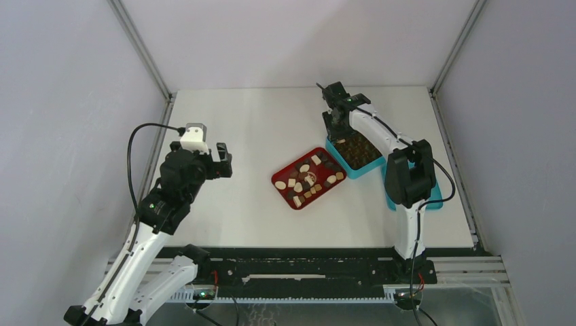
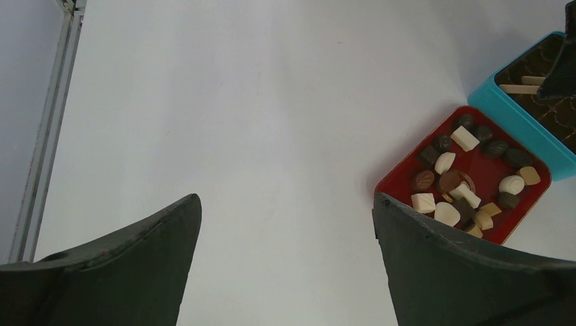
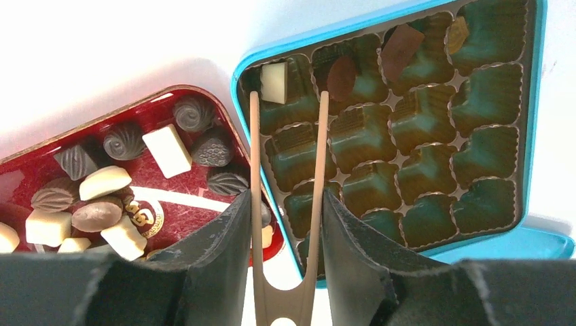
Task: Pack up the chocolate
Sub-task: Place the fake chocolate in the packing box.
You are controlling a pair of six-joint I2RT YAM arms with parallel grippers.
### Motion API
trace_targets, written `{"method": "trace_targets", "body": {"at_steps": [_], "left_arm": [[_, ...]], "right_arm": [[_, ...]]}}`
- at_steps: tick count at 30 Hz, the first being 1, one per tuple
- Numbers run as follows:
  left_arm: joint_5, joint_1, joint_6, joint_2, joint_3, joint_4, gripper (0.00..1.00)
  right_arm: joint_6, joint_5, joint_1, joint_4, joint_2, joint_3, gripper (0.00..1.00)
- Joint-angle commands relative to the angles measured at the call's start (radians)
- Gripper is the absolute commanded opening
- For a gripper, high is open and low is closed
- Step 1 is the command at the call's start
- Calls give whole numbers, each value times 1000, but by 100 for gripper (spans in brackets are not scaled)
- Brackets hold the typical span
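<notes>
holding the wooden tongs (image 3: 253,149) pinched between its fingers, the right hand (image 3: 286,202) hangs over one corner of the teal box (image 3: 538,102). it is closed only as far as the tongs' two arms allow, and the tong tips stand apart. between those tips, close against the left one, a cream-white piece (image 3: 274,82) lies in the corner cell of the dark grid insert (image 3: 421,115), and nothing seems caught in the tongs. three more pieces (image 3: 342,76), dark, brown and tan, sit in cells along the same edge row, and the other cells in view are empty. just beside the box, the red tray (image 3: 190,204) carries the rest of the chocolate (image 3: 104,182), a loose mix of dark, tan and cream pieces. the left hand (image 2: 285,204) is spread wide with nothing in it, over bare table (image 2: 272,102) well away from the tray. by my reading one drop is finishing and packing is at an early stage. the next move calls for squeezing the tongs again over the box, then lifting them straight clear of the cell, swinging over to the tray, and straddling one piece that stands apart from its neighbours before squeezing.
</notes>
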Motion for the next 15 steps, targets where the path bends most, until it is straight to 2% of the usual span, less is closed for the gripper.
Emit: {"method": "trace_targets", "body": {"at_steps": [1, 15], "left_arm": [[14, 10, -4, -3, -15, 29, 100], [20, 10, -4, -13, -14, 28, 100]], "right_arm": [[11, -9, -3, 12, -90, 9, 46], [40, -98, 78, -27, -333, -205, 39]]}}
